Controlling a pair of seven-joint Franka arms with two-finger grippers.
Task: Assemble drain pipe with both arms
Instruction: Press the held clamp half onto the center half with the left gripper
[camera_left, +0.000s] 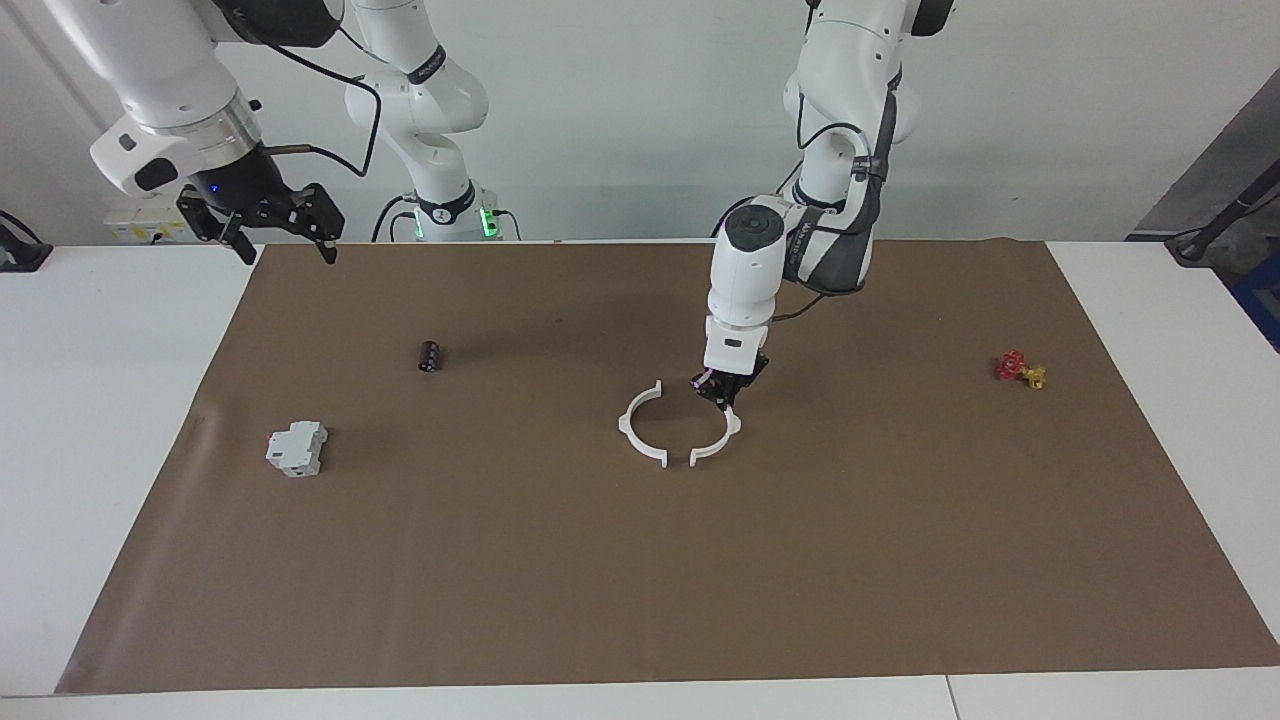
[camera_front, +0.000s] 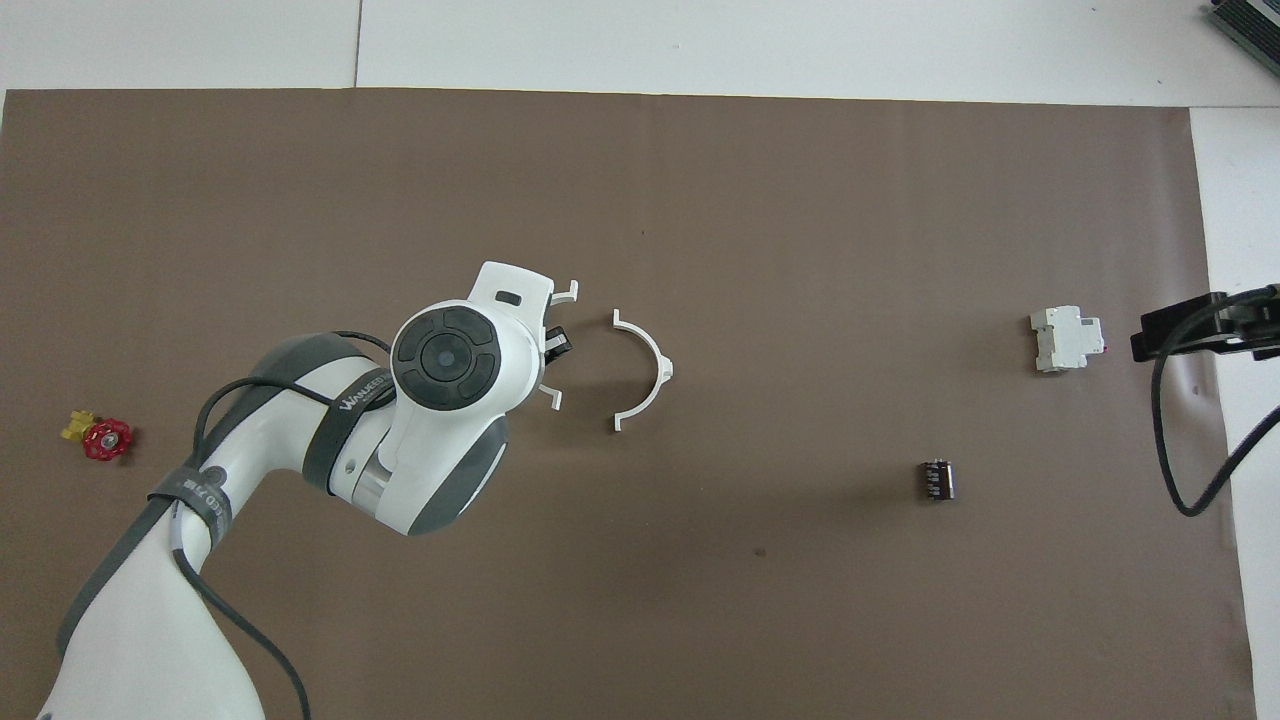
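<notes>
The drain pipe is in two thin white half-rings. One half-ring (camera_left: 638, 424) (camera_front: 651, 366) lies flat on the brown mat (camera_left: 640, 580) near its middle. My left gripper (camera_left: 727, 396) (camera_front: 558, 346) is shut on the other half-ring (camera_left: 722, 442) (camera_front: 567, 293) and holds it low over the mat, beside the lying one on the side toward the left arm's end. Their open sides face each other and a small gap separates their ends. In the overhead view the left wrist hides most of the held half. My right gripper (camera_left: 265, 228) (camera_front: 1190, 331) waits open and empty in the air over the middle of the mat's edge at the right arm's end.
A grey-white boxy block (camera_left: 296, 448) (camera_front: 1066, 339) and a small dark cylinder (camera_left: 430, 355) (camera_front: 936, 479) lie toward the right arm's end. A small red-and-yellow valve (camera_left: 1020, 369) (camera_front: 97, 437) lies toward the left arm's end.
</notes>
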